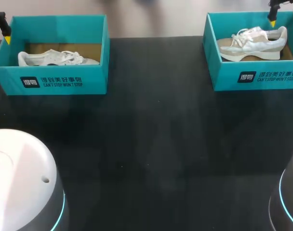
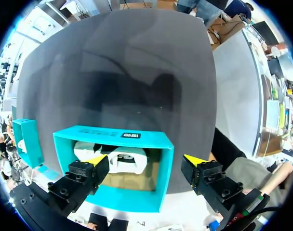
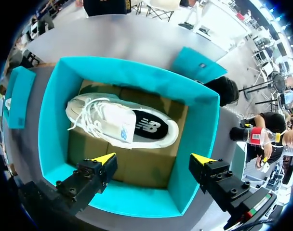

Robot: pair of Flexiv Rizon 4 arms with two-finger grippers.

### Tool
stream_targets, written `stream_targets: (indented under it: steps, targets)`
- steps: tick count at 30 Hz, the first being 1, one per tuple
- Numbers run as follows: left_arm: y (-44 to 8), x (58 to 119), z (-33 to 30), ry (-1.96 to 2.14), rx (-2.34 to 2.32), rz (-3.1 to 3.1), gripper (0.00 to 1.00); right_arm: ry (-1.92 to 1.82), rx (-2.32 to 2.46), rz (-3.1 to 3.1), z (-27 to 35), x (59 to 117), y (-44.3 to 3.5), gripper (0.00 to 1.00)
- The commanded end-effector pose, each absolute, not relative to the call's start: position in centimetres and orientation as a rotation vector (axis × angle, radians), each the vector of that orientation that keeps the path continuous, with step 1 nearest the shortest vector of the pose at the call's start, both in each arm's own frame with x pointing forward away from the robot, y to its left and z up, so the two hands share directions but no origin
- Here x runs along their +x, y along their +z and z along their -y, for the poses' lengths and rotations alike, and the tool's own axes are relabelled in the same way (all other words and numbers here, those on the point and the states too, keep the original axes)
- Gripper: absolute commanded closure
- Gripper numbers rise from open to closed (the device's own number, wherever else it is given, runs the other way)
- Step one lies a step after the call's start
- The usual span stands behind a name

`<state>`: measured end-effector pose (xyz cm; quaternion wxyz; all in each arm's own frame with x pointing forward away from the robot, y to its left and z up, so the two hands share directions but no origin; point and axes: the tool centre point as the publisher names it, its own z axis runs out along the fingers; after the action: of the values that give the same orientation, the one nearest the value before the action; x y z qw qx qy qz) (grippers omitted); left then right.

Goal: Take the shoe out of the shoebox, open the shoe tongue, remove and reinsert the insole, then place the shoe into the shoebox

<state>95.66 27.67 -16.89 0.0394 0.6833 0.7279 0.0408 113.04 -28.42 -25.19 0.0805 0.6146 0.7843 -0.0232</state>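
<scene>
Two teal shoeboxes stand at the table's far edge. The left shoebox (image 1: 50, 79) holds a white shoe (image 1: 55, 58) lying low inside. In the right shoebox (image 1: 255, 77) a white and beige shoe (image 1: 255, 42) lies on brown card. My left gripper (image 2: 145, 160) hangs open above the left shoebox (image 2: 113, 199) and its white shoe (image 2: 113, 156), touching nothing. Open too, my right gripper (image 3: 153, 159) hovers over the right shoebox (image 3: 50, 125). The shoe (image 3: 122, 122) there sits on its sole ahead of the fingers, laces and dark insole showing. Its yellow tips (image 1: 272, 22) show above the box's far corner.
The black table (image 1: 151, 134) stretches between the boxes and my two round arm bases, the left base (image 1: 21, 183) and the right base (image 1: 288, 197), at the near edge. From each wrist view the other arm's shoebox (image 2: 25, 139) (image 3: 19, 96) shows off to one side.
</scene>
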Motion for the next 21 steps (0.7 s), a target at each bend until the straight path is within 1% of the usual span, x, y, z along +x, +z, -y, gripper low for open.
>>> stream_targets:
  steps: [1, 4, 21]
  targets:
    - [-16.8, 95.5, -27.6, 0.130, 2.094, -2.231, 0.00, -0.063, 1.873, -2.331, 28.8, 113.6, -26.4, 0.00]
    - [-16.8, 95.5, -27.6, 0.130, 2.094, -2.231, 0.00, 0.012, 1.913, -2.322, 29.1, 113.6, -27.3, 0.00]
    - [-16.8, 95.5, -27.6, 0.130, 2.094, -2.231, 0.00, -0.007, 1.961, -2.275, 29.7, 113.8, -27.5, 0.00]
